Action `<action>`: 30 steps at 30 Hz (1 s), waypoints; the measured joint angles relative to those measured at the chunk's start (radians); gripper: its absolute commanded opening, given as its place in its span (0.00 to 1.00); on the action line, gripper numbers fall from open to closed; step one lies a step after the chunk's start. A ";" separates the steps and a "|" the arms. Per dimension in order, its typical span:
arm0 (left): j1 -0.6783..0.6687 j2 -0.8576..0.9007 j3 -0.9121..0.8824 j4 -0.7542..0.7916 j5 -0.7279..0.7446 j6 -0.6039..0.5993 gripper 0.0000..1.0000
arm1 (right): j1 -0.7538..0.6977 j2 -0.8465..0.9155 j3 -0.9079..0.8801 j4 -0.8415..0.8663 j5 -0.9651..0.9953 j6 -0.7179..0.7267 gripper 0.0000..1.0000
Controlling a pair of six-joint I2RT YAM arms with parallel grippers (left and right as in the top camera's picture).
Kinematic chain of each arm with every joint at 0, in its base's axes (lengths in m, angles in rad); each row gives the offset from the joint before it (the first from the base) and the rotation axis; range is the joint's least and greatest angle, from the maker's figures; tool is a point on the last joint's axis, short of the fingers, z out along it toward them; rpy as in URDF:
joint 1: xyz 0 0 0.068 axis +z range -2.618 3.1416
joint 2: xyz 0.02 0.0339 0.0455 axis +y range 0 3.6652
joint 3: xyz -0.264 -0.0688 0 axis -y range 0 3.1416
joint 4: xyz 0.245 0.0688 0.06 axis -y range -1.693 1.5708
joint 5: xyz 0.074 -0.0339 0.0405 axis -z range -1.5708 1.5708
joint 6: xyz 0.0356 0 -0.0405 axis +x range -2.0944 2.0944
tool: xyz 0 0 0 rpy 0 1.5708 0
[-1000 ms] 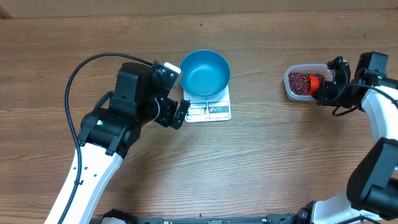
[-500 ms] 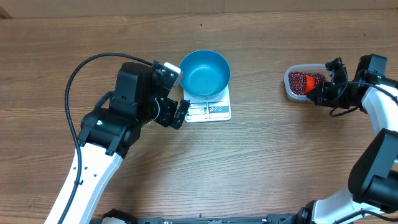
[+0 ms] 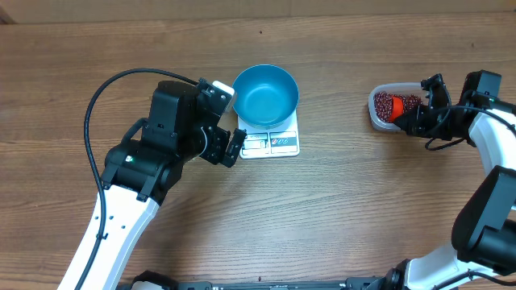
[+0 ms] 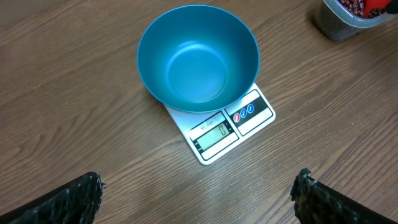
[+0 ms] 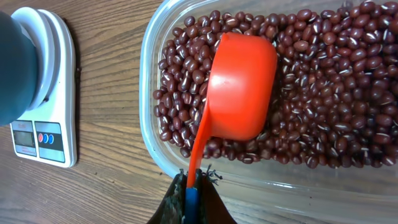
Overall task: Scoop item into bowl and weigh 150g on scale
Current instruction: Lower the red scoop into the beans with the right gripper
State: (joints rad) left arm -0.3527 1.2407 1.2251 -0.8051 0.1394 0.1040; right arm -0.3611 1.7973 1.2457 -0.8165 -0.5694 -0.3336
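The right pincer [image 5: 191, 198] is pressed together on the blue-tipped handle of the orange-red scoop [image 5: 242, 87]. Only the tips of its dark fingers [image 5: 177, 205] show at the bottom edge of the right wrist view; the rest is cut off. The scoop's cup lies on the beans [image 5: 323, 93] with its outer side towards the camera, so its inside is hidden and I cannot tell whether it holds any. The beans fill the clear tub [image 5: 149, 93], whose far end runs out of the picture. The tub stands on the right side of the table [image 3: 322, 225], with this pincer at its near rim.

The left pincer [image 3: 235, 147] is spread wide and holds nothing. In the left wrist view only its two dark fingertips [image 4: 74, 199] show in the bottom corners. It hovers just beside the left edge of the scale [image 4: 230, 127].

The light blue bowl [image 4: 198, 59] sits on the scale and covers most of it, leaving only the edge with the display and label panels in sight. The display reads zero. Bowl and scale stand near the middle of the table, well apart from the tub, with bare wood between them. In the left wrist view the tub is cut off at the top right corner.
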 measured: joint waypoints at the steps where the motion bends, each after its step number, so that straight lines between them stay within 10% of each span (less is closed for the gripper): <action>1: 0.000 0.000 0.000 0.000 0.000 0.000 0.99 | 0.000 0.002 0.000 0.000 -0.003 0.001 0.04; 30: 0.000 0.000 0.000 0.000 0.000 0.000 1.00 | -0.109 0.096 0.000 -0.032 -0.251 0.061 0.04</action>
State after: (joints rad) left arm -0.3531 1.2407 1.2251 -0.8051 0.1394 0.1040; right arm -0.4698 1.8931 1.2457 -0.8490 -0.8204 -0.2729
